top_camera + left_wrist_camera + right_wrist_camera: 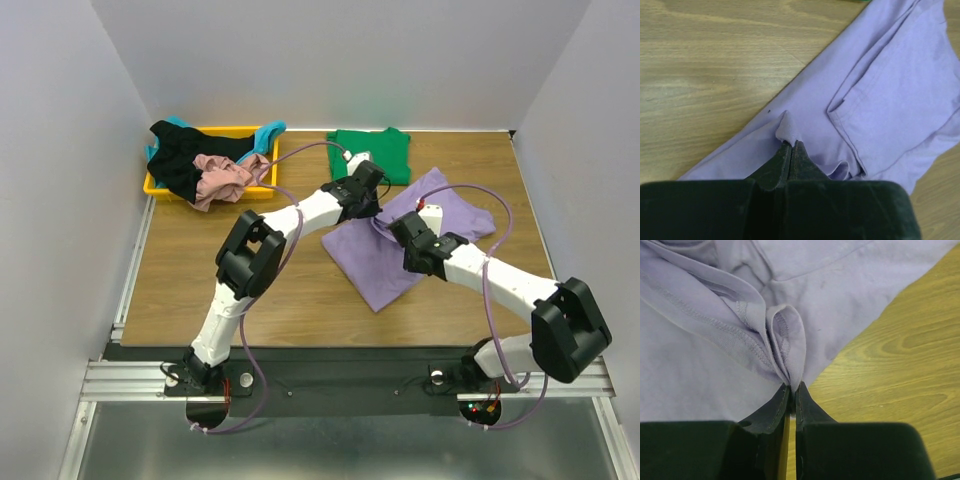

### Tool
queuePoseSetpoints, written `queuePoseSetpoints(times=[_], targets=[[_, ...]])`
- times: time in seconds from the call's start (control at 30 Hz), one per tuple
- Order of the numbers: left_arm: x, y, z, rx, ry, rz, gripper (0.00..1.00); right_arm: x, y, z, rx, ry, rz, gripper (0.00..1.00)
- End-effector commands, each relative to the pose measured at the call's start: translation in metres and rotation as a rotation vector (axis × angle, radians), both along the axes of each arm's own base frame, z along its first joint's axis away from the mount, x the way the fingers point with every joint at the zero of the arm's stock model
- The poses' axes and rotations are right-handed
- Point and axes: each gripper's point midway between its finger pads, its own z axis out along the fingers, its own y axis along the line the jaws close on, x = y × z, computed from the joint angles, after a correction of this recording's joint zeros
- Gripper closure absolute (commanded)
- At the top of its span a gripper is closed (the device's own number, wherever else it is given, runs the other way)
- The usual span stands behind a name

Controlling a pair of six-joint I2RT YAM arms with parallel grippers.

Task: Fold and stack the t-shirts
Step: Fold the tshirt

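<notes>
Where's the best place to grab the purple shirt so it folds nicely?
Probably at its edge, coming down from above. The purple shirt lies flat on the table, so only a pinched-up ridge of cloth gives a hold, as the left pincer and the right pincer each hold now.

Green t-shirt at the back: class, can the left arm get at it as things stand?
Probably not yet. The green t-shirt lies close by the left gripper, but its fingers are shut on the purple t-shirt, which it would have to release first.
</notes>
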Motion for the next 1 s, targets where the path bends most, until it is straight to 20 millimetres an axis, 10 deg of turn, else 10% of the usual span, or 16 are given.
queuePoseSetpoints(times=[0.0, 0.17, 0.3, 0.57, 0.63, 0.87, 0.97], targets=[[0.011, -0.010, 0.018, 0.003, -0.033, -0.027, 0.94, 0.006, -0.012, -0.007, -0.030, 0.010, -0.053, 0.92], [0.011, -0.011, 0.027, 0.003, -0.045, -0.042, 0.02, 0.013, -0.025, -0.008, -0.042, -0.002, -0.143, 0.32], [0.007, -0.001, 0.054, 0.004, -0.096, -0.041, 0.02, 0.018, -0.040, 0.005, -0.087, -0.048, -0.219, 0.00], [-0.018, 0.068, 0.112, 0.034, -0.205, 0.055, 0.02, 0.014, -0.077, 0.028, -0.239, -0.104, -0.395, 0.00], [-0.032, 0.091, 0.093, 0.035, -0.180, 0.083, 0.02, 0.020, -0.078, 0.035, -0.240, -0.109, -0.400, 0.00], [-0.082, 0.173, 0.064, 0.009, -0.133, 0.230, 0.02, 0.030, -0.039, 0.060, -0.060, -0.104, -0.190, 0.00], [-0.098, 0.188, 0.046, -0.030, -0.095, 0.236, 0.02, 0.032, 0.020, 0.063, 0.178, -0.114, 0.092, 0.00]])
